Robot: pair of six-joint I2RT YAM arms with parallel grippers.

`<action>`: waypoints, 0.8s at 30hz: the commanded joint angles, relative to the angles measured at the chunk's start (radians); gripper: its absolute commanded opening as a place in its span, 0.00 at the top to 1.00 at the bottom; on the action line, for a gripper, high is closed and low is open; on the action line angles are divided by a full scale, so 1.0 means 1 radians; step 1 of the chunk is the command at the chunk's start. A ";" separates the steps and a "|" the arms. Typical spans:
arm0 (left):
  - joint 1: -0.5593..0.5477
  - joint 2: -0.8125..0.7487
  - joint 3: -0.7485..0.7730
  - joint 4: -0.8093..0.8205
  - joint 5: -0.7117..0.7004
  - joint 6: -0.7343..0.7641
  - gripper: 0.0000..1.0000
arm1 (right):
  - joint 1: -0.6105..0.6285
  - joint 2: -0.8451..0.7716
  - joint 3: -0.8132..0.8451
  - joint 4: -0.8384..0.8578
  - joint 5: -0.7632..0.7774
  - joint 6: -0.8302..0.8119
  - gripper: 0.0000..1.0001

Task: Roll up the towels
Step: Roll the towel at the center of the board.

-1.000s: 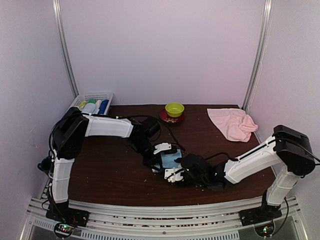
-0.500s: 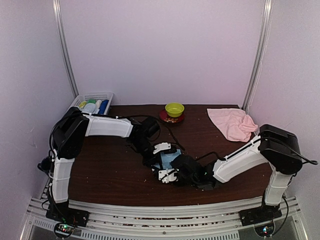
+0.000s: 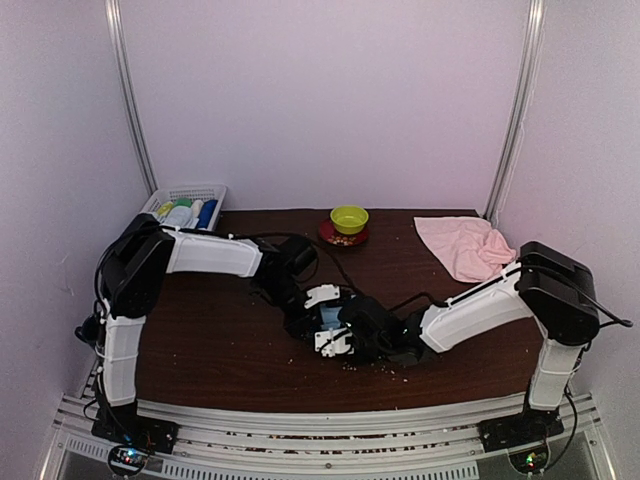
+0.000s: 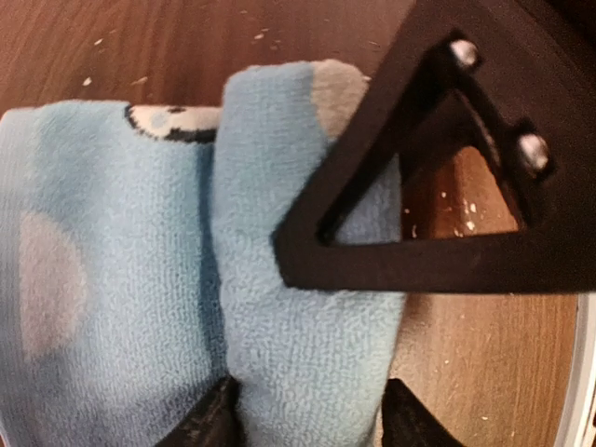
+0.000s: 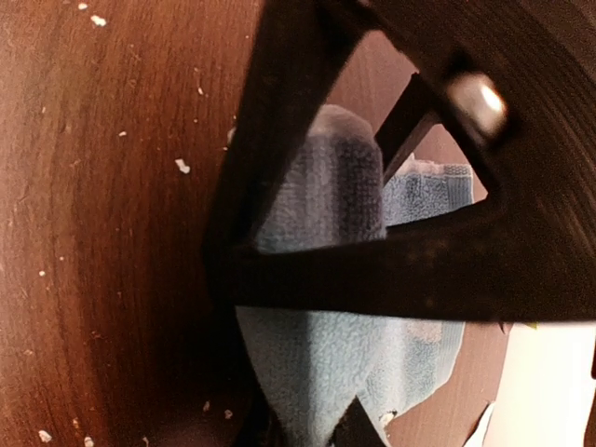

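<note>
Rolling so far: we judge the blue towel (image 4: 140, 279), at the middle of the bench (image 3: 220, 350), partly rolled into a thick fold.
Right hand (image 5: 312, 424): pinching the blue towel's edge.
Left hand (image 4: 307, 428): fingers (image 4: 209, 428) flank the roll; we cannot tell if they press it.
Pink towel (image 3: 465, 245): crumpled at the bench's far right, unrolled.

blue towel (image 3: 330, 318), top cam: mostly hid | L fingers (image 4: 410, 426): cut off btm, grip unclear | basket (image 3: 196, 187) items: unreadable

Left pincer (image 4: 307, 421) and right pincer (image 5: 307, 424) crowd blue towel (image 3: 331, 318); open tabletop (image 3: 210, 330) left; bowl (image 3: 349, 216), basket (image 3: 190, 188) at rear.
</note>
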 commanded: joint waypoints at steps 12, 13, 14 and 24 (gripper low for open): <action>0.018 -0.376 -0.400 0.440 -0.494 -0.188 0.24 | -0.049 0.023 0.126 -0.269 -0.220 0.133 0.93; 0.018 -0.403 -0.436 0.492 -0.535 -0.198 0.24 | -0.055 0.028 0.145 -0.291 -0.236 0.141 0.93; 0.018 -0.425 -0.476 0.542 -0.577 -0.207 0.23 | -0.061 0.033 0.166 -0.321 -0.250 0.152 0.94; 0.005 -0.676 -0.947 1.123 -0.621 -0.159 0.23 | -0.150 0.106 0.376 -0.602 -0.467 0.226 0.94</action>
